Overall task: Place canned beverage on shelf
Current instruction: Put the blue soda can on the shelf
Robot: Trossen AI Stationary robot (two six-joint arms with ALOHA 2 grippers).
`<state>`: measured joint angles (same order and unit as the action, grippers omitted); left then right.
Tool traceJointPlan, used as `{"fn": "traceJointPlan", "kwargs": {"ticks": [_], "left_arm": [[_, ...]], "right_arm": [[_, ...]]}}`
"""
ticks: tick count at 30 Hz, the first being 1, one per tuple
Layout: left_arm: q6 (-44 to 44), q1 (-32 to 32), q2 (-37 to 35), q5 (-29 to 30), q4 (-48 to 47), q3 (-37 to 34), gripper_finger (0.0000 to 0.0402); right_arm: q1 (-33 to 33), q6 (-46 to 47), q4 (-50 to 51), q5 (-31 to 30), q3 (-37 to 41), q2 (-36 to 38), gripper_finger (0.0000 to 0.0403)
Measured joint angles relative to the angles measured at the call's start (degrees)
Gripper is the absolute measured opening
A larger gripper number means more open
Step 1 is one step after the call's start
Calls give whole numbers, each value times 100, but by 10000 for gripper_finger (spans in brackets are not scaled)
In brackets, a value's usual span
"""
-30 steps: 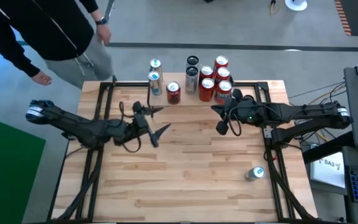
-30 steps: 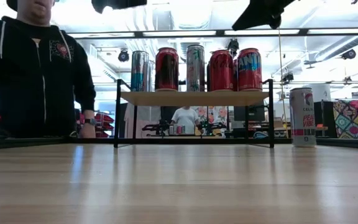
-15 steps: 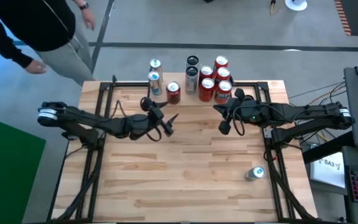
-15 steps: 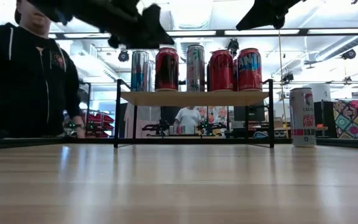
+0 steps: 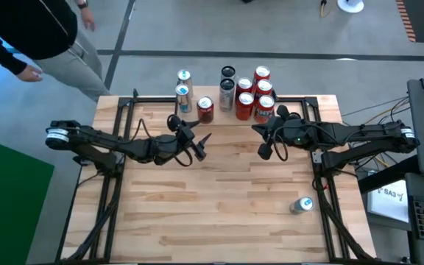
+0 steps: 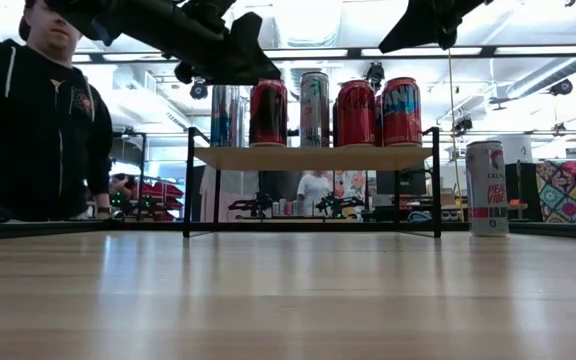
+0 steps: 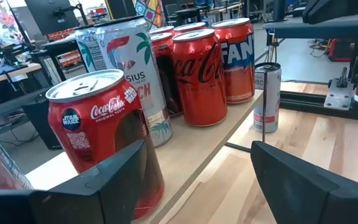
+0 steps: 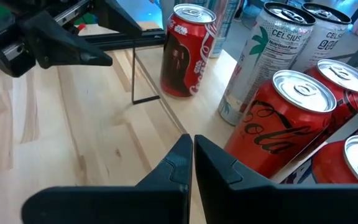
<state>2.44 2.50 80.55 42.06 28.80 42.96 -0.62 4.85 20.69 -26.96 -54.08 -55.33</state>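
Observation:
The shelf (image 6: 313, 158) stands at the table's far edge and carries several upright cans. The red one nearest the left is a Coca-Cola can (image 7: 101, 134), also in the high view (image 5: 205, 109). A white can (image 5: 301, 205) stands alone on the table at the near right. My left gripper (image 5: 195, 141) hovers open just near of the red can; its fingers (image 7: 123, 174) point along the shelf's front edge with nothing between them. My right gripper (image 5: 266, 151) hangs shut in front of the shelf's right half, above the table.
A person (image 6: 38, 120) stands beyond the table's far left corner. Black frame rails (image 5: 116, 132) run along both sides of the table. The slatted tabletop (image 5: 219, 199) lies bare between the shelf and the lone can.
My left gripper has shifted a little sideways in front of the shelf, sinking to can height, and has stopped beside the red can. The person has stepped away to the left.

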Motion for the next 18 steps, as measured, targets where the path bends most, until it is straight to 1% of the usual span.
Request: {"fn": "traceJointPlan", "kwargs": {"ticks": [4, 7, 12, 15, 18], "left_arm": [[15, 0, -20, 0, -28, 0, 274], [158, 62, -156, 0, -24, 40, 274], [572, 218, -583, -21, -70, 42, 274], [700, 323, -920, -17, -367, 42, 274], [697, 437, -1260, -17, -801, 42, 274]], "right_arm": [[5, 188, 68, 0, -14, 70, 9], [69, 638, 630, -2, -319, 96, 9], [76, 1452, 1780, 47, -927, -21, 9], [76, 1849, 2408, 373, -1254, -183, 9], [78, 2174, 2753, 884, -1478, -387, 9]]}}
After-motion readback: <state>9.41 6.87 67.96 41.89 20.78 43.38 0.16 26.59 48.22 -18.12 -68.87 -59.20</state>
